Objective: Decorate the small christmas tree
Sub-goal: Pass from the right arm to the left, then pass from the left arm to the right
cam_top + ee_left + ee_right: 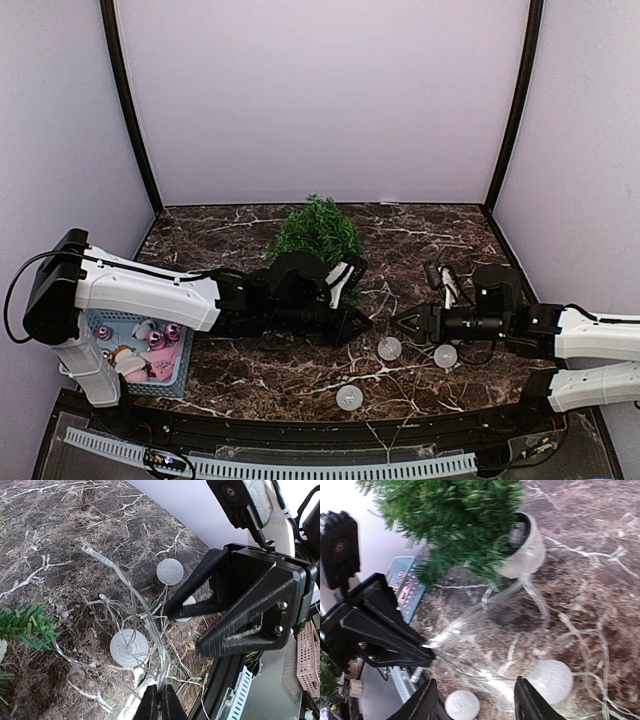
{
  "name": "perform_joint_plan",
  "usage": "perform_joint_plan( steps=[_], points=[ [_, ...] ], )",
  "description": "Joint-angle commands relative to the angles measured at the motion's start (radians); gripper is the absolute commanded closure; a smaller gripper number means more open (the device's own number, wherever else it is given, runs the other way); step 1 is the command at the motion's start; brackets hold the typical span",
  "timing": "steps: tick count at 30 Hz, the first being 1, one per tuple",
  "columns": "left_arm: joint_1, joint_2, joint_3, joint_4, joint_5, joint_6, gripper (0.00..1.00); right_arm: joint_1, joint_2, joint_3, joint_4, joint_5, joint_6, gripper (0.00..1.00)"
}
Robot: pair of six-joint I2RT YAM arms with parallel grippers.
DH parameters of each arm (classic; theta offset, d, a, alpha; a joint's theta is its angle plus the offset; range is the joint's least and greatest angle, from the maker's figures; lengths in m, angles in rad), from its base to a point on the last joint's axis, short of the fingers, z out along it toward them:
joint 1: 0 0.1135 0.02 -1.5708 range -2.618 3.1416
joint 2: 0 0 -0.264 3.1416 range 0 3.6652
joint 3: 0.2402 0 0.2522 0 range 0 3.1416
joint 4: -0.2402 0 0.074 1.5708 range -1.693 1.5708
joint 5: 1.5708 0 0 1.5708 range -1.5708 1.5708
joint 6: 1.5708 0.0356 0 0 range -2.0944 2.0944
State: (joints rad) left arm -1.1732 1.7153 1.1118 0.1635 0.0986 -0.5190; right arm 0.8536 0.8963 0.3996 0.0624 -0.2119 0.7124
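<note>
The small christmas tree [318, 232] stands at the back middle of the marble table, bushy green in a white pot [527, 550]. A clear light string [150, 630] with white balls [129, 647] lies tangled in front of it. My left gripper [160, 705] is shut on the string's clear wires. In the top view it [366, 322] reaches in low in front of the tree. My right gripper [479, 702] faces it from the right, open, nothing between its fingers. One ball [551, 680] lies just right of its right finger.
A blue basket [140, 350] with pink and purple ornaments sits at the near left. Loose white balls [389, 348] [445, 356] [349, 397] on the wire lie between the grippers and the front edge. The two grippers' tips [400, 325] are close together.
</note>
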Motion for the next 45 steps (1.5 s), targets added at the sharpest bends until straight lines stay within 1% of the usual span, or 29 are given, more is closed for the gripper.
perform_joint_plan(
  steps=[1,8,12,14,15,16,17,18,19,22,23,24,25,28,30,31,32,33,34,35,36,37,38,40,41,45],
  points=[
    [0.007,-0.039,-0.012,0.031,0.022,-0.011,1.00,0.044,0.055,0.012,0.176,-0.061,-0.057,0.50],
    [0.009,-0.044,-0.012,0.037,0.029,-0.015,1.00,0.073,0.207,0.034,0.264,-0.020,-0.138,0.54],
    [0.009,-0.049,-0.013,0.037,0.029,-0.017,1.00,0.073,0.264,0.034,0.309,0.023,-0.177,0.50],
    [0.010,-0.050,-0.016,0.039,0.028,-0.020,1.00,0.073,0.289,0.043,0.336,0.013,-0.185,0.52],
    [0.010,-0.051,-0.015,0.039,0.027,-0.021,1.00,0.073,0.296,0.047,0.350,-0.003,-0.180,0.58],
    [0.010,-0.053,-0.017,0.039,0.026,-0.022,1.00,0.073,0.297,0.048,0.363,-0.018,-0.171,0.70],
    [0.011,-0.055,-0.020,0.035,0.022,-0.024,1.00,0.073,0.293,0.048,0.368,-0.028,-0.158,0.83],
    [0.013,-0.063,-0.023,0.032,0.007,-0.025,1.00,0.073,0.279,0.046,0.363,-0.029,-0.145,0.94],
    [0.013,-0.068,-0.034,0.027,-0.005,-0.032,1.00,0.073,0.257,0.038,0.351,-0.024,-0.132,1.00],
    [0.026,-0.102,-0.068,0.018,-0.056,-0.063,1.00,0.073,0.142,0.013,0.283,0.004,-0.098,1.00],
    [0.033,-0.110,-0.087,0.014,-0.062,-0.069,0.99,0.073,0.082,0.012,0.245,0.007,-0.092,1.00],
    [0.037,-0.120,-0.095,0.010,-0.070,-0.079,0.97,0.073,0.040,0.019,0.194,0.005,-0.090,1.00],
    [0.043,-0.125,-0.107,0.003,-0.071,-0.081,0.89,0.073,0.008,0.029,0.140,-0.001,-0.090,1.00],
    [0.048,-0.147,-0.117,-0.017,-0.064,-0.068,0.80,0.071,-0.052,0.103,-0.036,-0.043,-0.105,1.00],
    [0.049,-0.165,-0.116,-0.026,-0.052,-0.045,0.68,0.070,-0.059,0.159,-0.155,-0.071,-0.121,1.00],
    [0.049,-0.181,-0.115,-0.026,-0.041,-0.036,0.64,0.070,-0.056,0.189,-0.204,-0.076,-0.129,1.00],
    [0.049,-0.190,-0.116,-0.025,-0.034,-0.014,0.58,0.070,-0.054,0.215,-0.240,-0.088,-0.134,1.00],
    [0.049,-0.210,-0.116,-0.024,-0.023,0.000,0.55,0.070,-0.050,0.238,-0.264,-0.103,-0.135,1.00],
    [0.049,-0.220,-0.116,-0.019,-0.015,0.025,0.49,0.070,-0.043,0.266,-0.288,-0.119,-0.138,1.00],
    [0.049,-0.242,-0.117,-0.014,0.004,0.040,0.46,0.070,-0.032,0.294,-0.313,-0.126,-0.145,1.00],
    [0.049,-0.254,-0.121,0.000,0.016,0.065,0.40,0.070,-0.017,0.321,-0.333,-0.139,-0.151,1.00],
    [0.049,-0.272,-0.123,0.009,0.046,0.076,0.37,0.070,-0.003,0.345,-0.337,-0.151,-0.157,1.00],
    [0.049,-0.281,-0.123,0.029,0.064,0.096,0.31,0.070,0.009,0.364,-0.336,-0.171,-0.160,1.00],
    [0.049,-0.292,-0.111,0.048,0.120,0.116,0.25,0.070,0.030,0.390,-0.309,-0.226,-0.161,1.00],
    [0.049,-0.289,-0.104,0.050,0.150,0.120,0.24,0.070,0.042,0.401,-0.293,-0.252,-0.161,1.00],
    [0.049,-0.270,-0.068,0.074,0.187,0.110,0.17,0.070,0.074,0.432,-0.245,-0.330,-0.163,1.00]
  ],
)
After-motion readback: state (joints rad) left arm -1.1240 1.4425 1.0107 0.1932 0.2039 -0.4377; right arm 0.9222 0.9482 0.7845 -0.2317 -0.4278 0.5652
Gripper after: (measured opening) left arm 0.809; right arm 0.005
